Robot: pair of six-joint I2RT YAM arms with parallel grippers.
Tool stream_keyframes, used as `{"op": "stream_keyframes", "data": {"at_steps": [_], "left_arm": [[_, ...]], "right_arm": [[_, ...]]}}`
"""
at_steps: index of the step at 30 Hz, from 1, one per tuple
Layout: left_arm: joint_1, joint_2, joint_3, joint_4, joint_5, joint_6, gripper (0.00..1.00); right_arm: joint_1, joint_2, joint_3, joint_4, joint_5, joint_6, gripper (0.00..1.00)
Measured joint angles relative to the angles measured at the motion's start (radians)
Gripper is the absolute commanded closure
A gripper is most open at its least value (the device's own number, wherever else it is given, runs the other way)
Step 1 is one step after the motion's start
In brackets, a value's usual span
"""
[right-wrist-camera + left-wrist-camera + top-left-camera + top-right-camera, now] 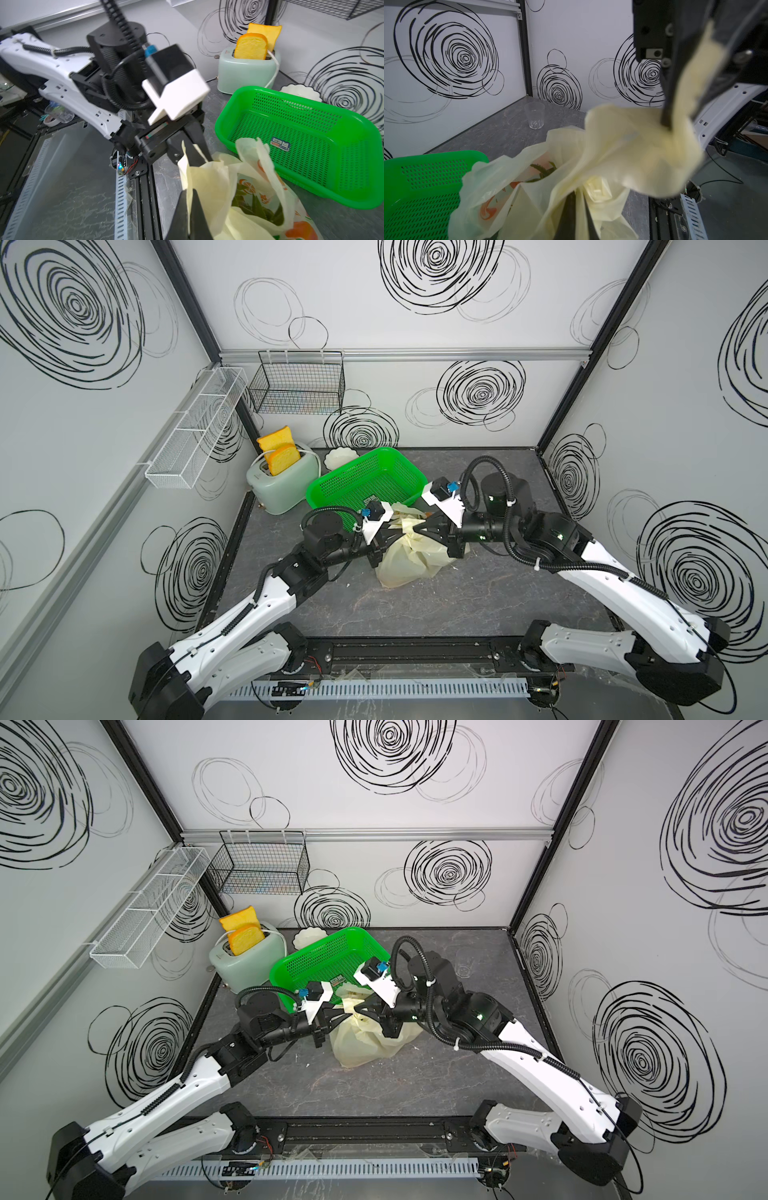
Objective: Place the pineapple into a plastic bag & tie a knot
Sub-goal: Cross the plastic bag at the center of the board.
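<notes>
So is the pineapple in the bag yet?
In. Green spiky leaves show inside the plastic bag in both wrist views; the fruit's body is hidden.

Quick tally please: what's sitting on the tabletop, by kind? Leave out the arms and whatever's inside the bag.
plastic bag: 1
green basket: 1
toaster: 1
toast slices, in the toaster: 2
white dish: 1
clear cup: 1
Total: 7

Robot lab cell: swirl-printed panel walls point(374, 323)
</notes>
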Motion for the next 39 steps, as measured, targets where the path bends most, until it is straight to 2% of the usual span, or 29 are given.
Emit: {"op": "stream_keyframes", "data": {"at_steps": [4, 9, 18, 24, 34, 39], "left_arm": [[0.0, 0.011, 0.0, 0.0, 0.004, -0.015, 1.0], [0.005, 0.011, 0.007, -0.001, 0.021, -0.039, 1.0], [0.009, -0.005, 0.037, -0.016, 0.078, -0.089, 1.0], [0.009, -0.006, 0.058, -0.034, 0.104, -0.099, 1.0], [0.009, -0.006, 0.062, -0.061, 0.068, -0.108, 1.0], [0.001, 0.005, 0.079, -0.066, 0.072, -0.127, 1.0]], "right_arm": [[0.055, -0.01, -0.081, 0.032, 0.006, -0.074, 1.0], [0.065, -0.008, -0.165, 0.035, 0.037, -0.161, 1.0], [-0.007, 0.002, -0.216, 0.068, 0.19, -0.249, 1.0], [-0.012, 0.003, -0.263, 0.153, 0.267, -0.257, 1.0], [-0.005, 0.013, -0.344, 0.238, 0.173, -0.241, 1.0], [-0.005, 0.056, -0.359, 0.34, 0.203, -0.167, 1.0]]}}
